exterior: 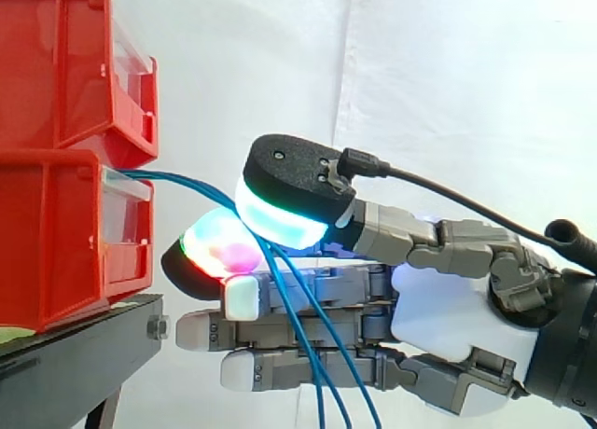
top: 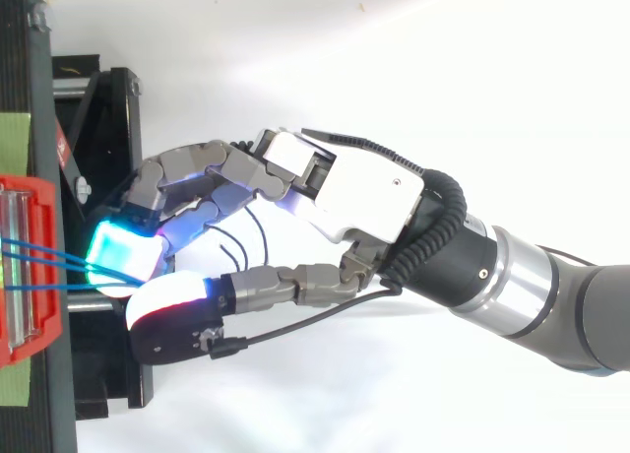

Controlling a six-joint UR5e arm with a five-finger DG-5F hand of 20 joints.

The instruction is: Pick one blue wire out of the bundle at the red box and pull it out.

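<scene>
- a white curtain (exterior: 448,65) hangs behind everything as a plain backdrop.
- in the side view, 2 red bins sit stacked at the left. the upper bin (exterior: 65,65) rests on the lower bin (exterior: 56,242), and both stand on a black stand (exterior: 75,354).
- the stand's front edge ends just under the lower bin's front. a green strip (top: 12,138) lies along the stand in the top view.
- the blue wires (exterior: 168,177) come out at the top front of the lower bin, at least 2 strands.
- their long axis first runs about level, pointing right and away from the bin. past the fingertips they bend and hang down, slanting a little right, to the bottom edge of the side view.
- in the top view the same wires (top: 44,255) cross the bin's front and converge toward the fingertips.
- the hand (exterior: 448,308) comes in from the right with its fingers pointing left at the bins.
- the thumb pad (exterior: 280,219), glowing cyan and green, is pressed onto a finger pad (exterior: 219,247) glowing green, magenta and red. the wires are pinched between them.
- the other fingers lie fairly straight below, and the hanging strands cross in front of them.
- the fingertips are near the lower bin's front but apart from it, with a strip of curtain showing between.
- open backdrop lies above the hand and to the right.
</scene>
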